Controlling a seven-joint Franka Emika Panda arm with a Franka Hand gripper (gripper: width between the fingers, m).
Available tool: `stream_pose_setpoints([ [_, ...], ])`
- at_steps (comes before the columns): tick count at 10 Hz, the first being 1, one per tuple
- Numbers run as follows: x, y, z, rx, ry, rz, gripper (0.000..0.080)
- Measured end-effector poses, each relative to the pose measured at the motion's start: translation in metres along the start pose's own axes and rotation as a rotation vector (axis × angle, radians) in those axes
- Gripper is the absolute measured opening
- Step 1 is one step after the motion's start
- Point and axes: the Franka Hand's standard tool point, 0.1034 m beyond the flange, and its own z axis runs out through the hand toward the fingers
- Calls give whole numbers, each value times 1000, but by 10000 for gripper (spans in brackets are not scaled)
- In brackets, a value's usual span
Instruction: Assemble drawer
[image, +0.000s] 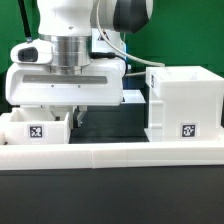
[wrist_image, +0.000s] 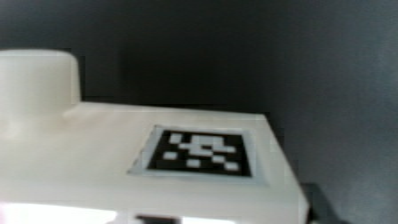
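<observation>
The cube-like drawer housing (image: 185, 98) stands upright at the exterior view's right, with a tag on its front. A shallow drawer tray (image: 35, 128) with a tag sits at the exterior view's left, behind the low wall. My gripper (image: 72, 113) is lowered at that tray's right end, its fingertips down at the tray's wall. The wrist view is filled by the tray's white face (wrist_image: 80, 150) with its tag (wrist_image: 196, 150) and round knob (wrist_image: 39, 75), very close. One dark finger (wrist_image: 322, 203) shows beside the tray. The jaw gap is hidden.
The long low white border wall (image: 110, 152) runs across the front. Another white part (image: 132, 97) lies behind my gripper, beside the housing. A green backdrop (image: 15, 30) is behind the arm.
</observation>
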Motion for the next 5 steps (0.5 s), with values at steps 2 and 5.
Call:
stream_pose_setpoints([
  [2,1,-6,0,7,-2,-9,42],
  [5,1,-6,0,7,-2,-8,42],
])
